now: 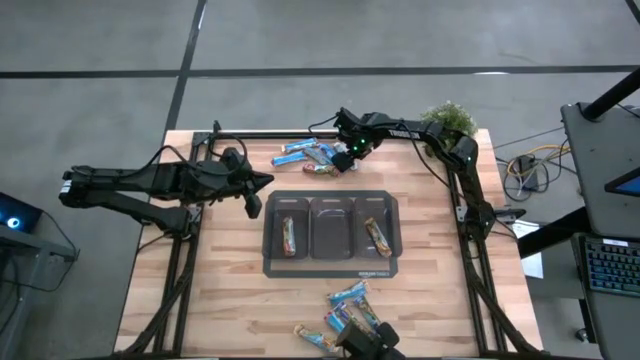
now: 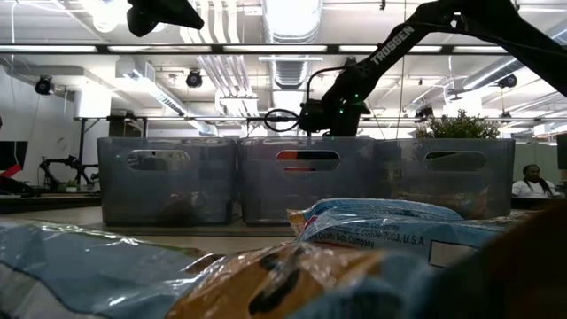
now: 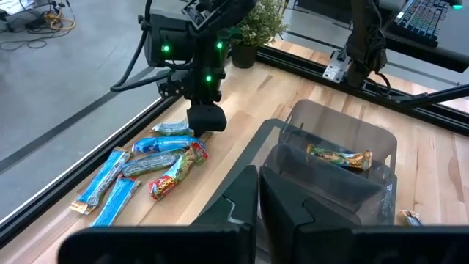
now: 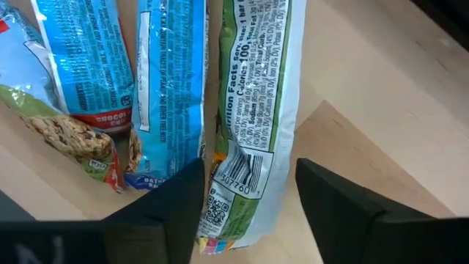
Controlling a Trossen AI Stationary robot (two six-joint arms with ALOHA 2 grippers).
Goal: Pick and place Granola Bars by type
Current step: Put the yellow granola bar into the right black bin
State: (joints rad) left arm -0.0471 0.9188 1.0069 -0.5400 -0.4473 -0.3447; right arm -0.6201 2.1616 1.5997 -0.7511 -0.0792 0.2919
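Observation:
A dark tray (image 1: pixel 331 266) with three compartments lies mid-table, one bar in its left compartment (image 1: pixel 289 237) and one in its right (image 1: pixel 377 238). Several granola bars lie flat in a pile at the far edge (image 1: pixel 305 154), and more lie near the front edge (image 1: pixel 345 318). My right gripper (image 1: pixel 346 156) points down over the far pile, open. In the right wrist view its fingers stand either side of one end of a green-and-white wrapped bar (image 4: pixel 253 132), with light-blue bars (image 4: pixel 170 88) alongside. My left gripper (image 3: pixel 258 199) is shut, above the table left of the tray.
A potted plant (image 1: pixel 452 118) stands at the far right corner. Black frame rails (image 1: pixel 470 215) run along the table's sides. In the low view, the front pile's wrappers (image 2: pixel 381 226) fill the foreground before the tray's wall (image 2: pixel 301 182).

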